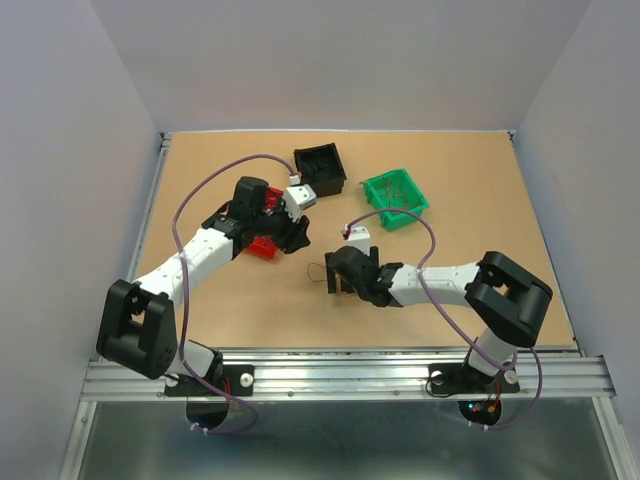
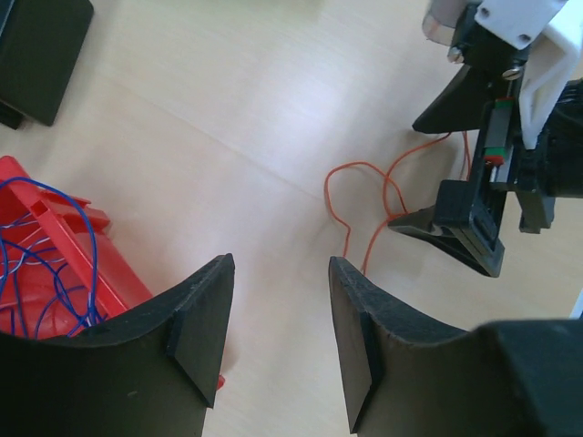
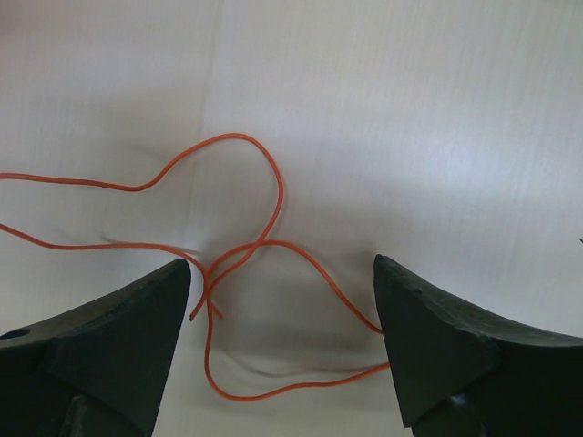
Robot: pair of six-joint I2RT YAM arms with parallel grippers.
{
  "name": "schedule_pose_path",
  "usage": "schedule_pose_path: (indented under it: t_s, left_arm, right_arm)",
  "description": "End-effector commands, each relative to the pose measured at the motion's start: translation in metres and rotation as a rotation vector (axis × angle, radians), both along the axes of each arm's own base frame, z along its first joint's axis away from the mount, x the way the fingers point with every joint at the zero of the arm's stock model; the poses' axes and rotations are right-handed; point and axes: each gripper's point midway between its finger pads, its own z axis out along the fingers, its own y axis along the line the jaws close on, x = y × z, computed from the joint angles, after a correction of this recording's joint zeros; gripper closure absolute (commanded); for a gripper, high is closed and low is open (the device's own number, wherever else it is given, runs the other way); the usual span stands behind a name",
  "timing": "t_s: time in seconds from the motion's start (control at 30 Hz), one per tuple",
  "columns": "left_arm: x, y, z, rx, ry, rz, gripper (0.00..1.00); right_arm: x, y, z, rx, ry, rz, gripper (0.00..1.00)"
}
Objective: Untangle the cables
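- Two parted jaws on my right gripper straddle the orange cable, which lies looped flat on the surface.
- My left gripper gapes too, empty, near that cable.

In the right wrist view, two strands of the orange wire run off the left edge. The bend of its loop goes behind one finger of the right end effector. Both fingers are cut off by the bottom edge.

In the left wrist view, the wire slips behind that end effector's lower finger. The red box and its blue wires are cut off at the left edge, and the black box at the corner.

From the top, the wire is only a faint thin loop. The left arm covers most of the red box. What lies in the green box is too small to tell.
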Motion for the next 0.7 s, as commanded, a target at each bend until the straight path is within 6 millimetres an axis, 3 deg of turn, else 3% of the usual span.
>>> schedule_pose_path:
  t_s: [0.0, 0.1, 0.2, 0.3, 0.33, 0.37, 0.4, 0.53, 0.57, 0.6, 0.67]
  left_arm:
    - [-0.008, -0.006, 0.005, -0.032, 0.001, -0.032, 0.43]
    - [-0.007, -0.004, 0.009, -0.03, -0.027, -0.019, 0.43]
    - [-0.006, -0.002, 0.008, -0.026, -0.033, -0.012, 0.43]
    - [-0.004, -0.001, 0.008, -0.022, -0.036, -0.005, 0.43]
    - [-0.004, -0.001, 0.008, -0.021, -0.037, -0.001, 0.43]
    - [-0.003, -0.001, 0.008, -0.019, -0.04, 0.0, 0.43]
    - [-0.003, 0.0, 0.008, -0.018, -0.041, 0.003, 0.43]
    - [0.001, 0.001, 0.006, -0.008, -0.046, 0.019, 0.43]
    - [0.002, 0.002, 0.006, -0.006, -0.046, 0.025, 0.43]
    - [0.003, 0.002, 0.007, -0.005, -0.052, 0.028, 0.43]
    - [0.004, 0.003, 0.006, -0.002, -0.051, 0.031, 0.43]
  right_arm:
    - [0.017, 0.02, 0.017, 0.052, -0.069, -0.047, 0.15]
    - [0.014, 0.018, 0.005, 0.011, -0.046, -0.058, 0.32]
    - [0.008, 0.015, -0.009, -0.016, -0.012, -0.052, 0.42]
    - [0.001, 0.007, -0.021, -0.039, 0.019, -0.062, 0.72]
    - [0.0, 0.006, -0.017, -0.026, 0.013, -0.073, 0.9]
    - [0.001, 0.002, -0.014, -0.025, 0.0, -0.086, 0.99]
    - [0.0, -0.003, -0.012, -0.029, -0.006, -0.092, 0.99]
    - [0.012, -0.012, 0.035, -0.004, -0.13, -0.111, 1.0]
    - [0.013, -0.011, 0.037, -0.013, -0.135, -0.101, 1.0]
    - [0.021, -0.013, 0.063, -0.001, -0.194, -0.11, 1.0]
    - [0.031, -0.015, 0.088, 0.013, -0.242, -0.113, 0.99]
